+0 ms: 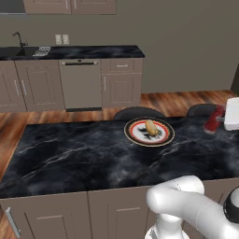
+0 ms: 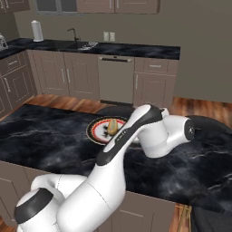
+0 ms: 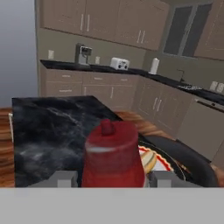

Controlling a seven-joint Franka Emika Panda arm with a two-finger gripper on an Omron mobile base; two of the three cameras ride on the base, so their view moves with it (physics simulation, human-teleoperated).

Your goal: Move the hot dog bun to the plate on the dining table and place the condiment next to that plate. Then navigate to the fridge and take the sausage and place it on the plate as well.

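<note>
The plate [image 1: 164,138] with its dark red-orange rim lies on the dining table [image 1: 70,158] right of the middle, and the golden-tan hot dog bun [image 1: 151,127] rests on it. The red condiment bottle [image 1: 214,119] leans over the table's right end, right of the plate, with my gripper [image 1: 223,116] shut on it. In the hand view the condiment [image 3: 113,151] stands between my fingertips [image 3: 65,178], with the plate [image 3: 168,165] and bun [image 3: 148,160] just behind it. The right base view shows the plate [image 2: 93,131] and bun [image 2: 112,127] partly behind my arm.
Two dark chair backs [image 1: 137,112] [image 1: 201,109] stand along the table's far side. Beyond a strip of wood floor runs the kitchen worktop [image 1: 93,51] with a sink, dishwasher and cabinets. A toaster [image 3: 119,64] and coffee machine [image 3: 82,53] sit on another worktop.
</note>
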